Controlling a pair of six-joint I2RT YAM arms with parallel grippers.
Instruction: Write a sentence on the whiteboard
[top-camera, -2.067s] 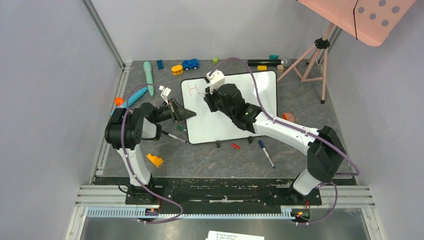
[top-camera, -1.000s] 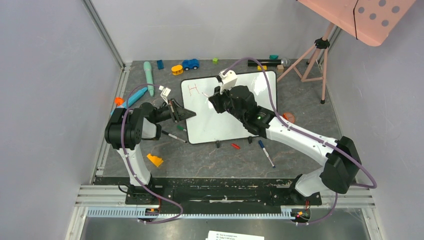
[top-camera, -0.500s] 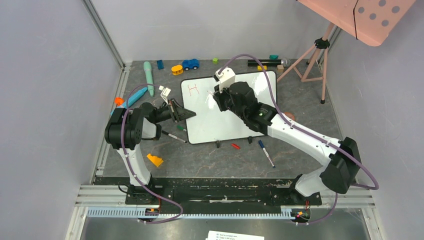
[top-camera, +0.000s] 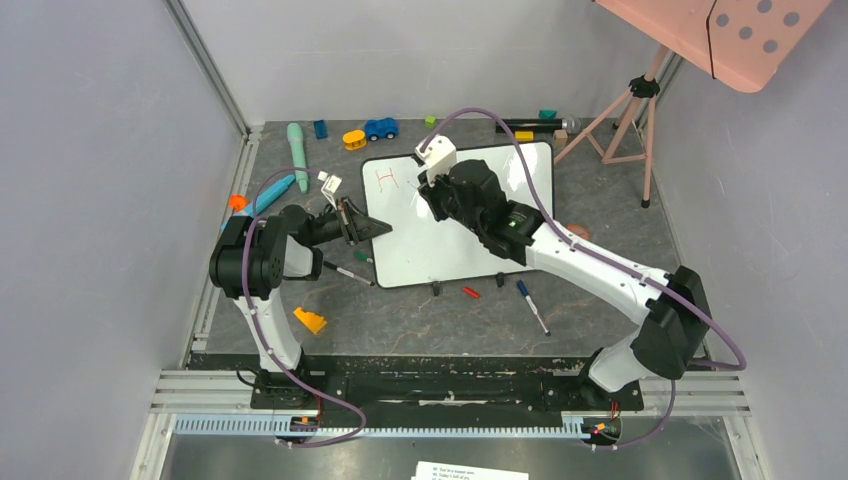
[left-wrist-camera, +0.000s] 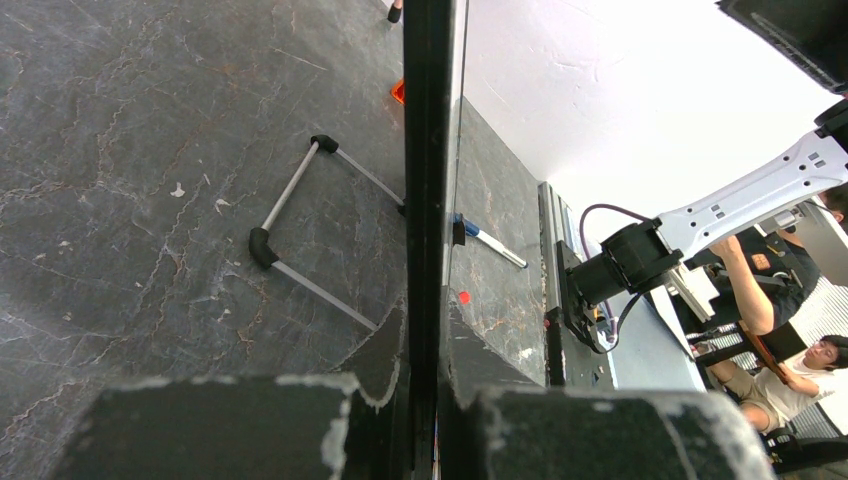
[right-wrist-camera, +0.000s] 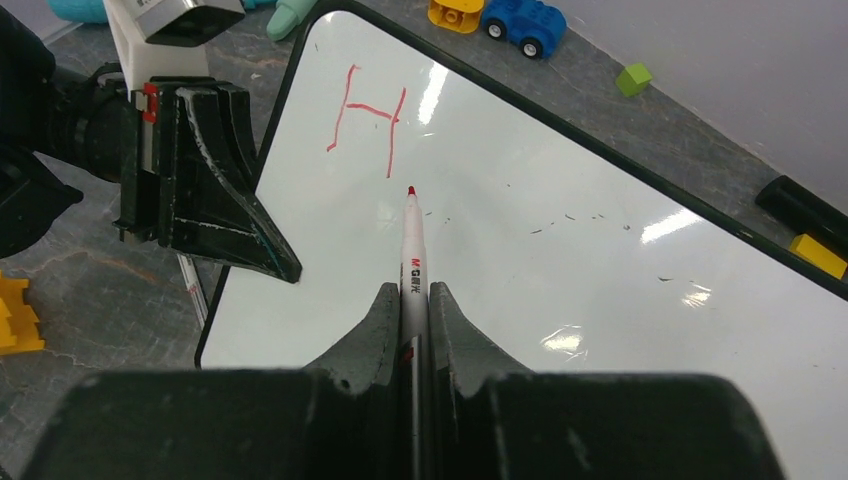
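Note:
The whiteboard (top-camera: 440, 255) is tilted up over the dark table with only a red letter "H" (top-camera: 387, 178) of the sentence at its top left. My left gripper (top-camera: 366, 228) is shut on the board's left rim, which the left wrist view shows edge-on (left-wrist-camera: 425, 150) between the jaws (left-wrist-camera: 428, 370). My right gripper (right-wrist-camera: 410, 295) is shut on a white red-tipped marker (right-wrist-camera: 411, 250). The marker's tip sits just below and right of the H (right-wrist-camera: 368, 115); I cannot tell whether it touches the board (right-wrist-camera: 560, 300). In the top view the right gripper (top-camera: 428, 188) hangs over the board's upper middle.
A blue toy car (top-camera: 381, 128), a yellow toy (top-camera: 354, 139), a teal tube (top-camera: 297, 155) and a thick black tube (top-camera: 530, 125) lie behind the board. Loose pens (top-camera: 533, 305) (top-camera: 348, 272), a red cap (top-camera: 471, 292) and an orange block (top-camera: 310, 320) lie in front. A pink tripod (top-camera: 625, 120) stands at the right.
My right gripper with the marker swung right over the board, then came back left towards the H. The writing is the same. The left arm has not moved.

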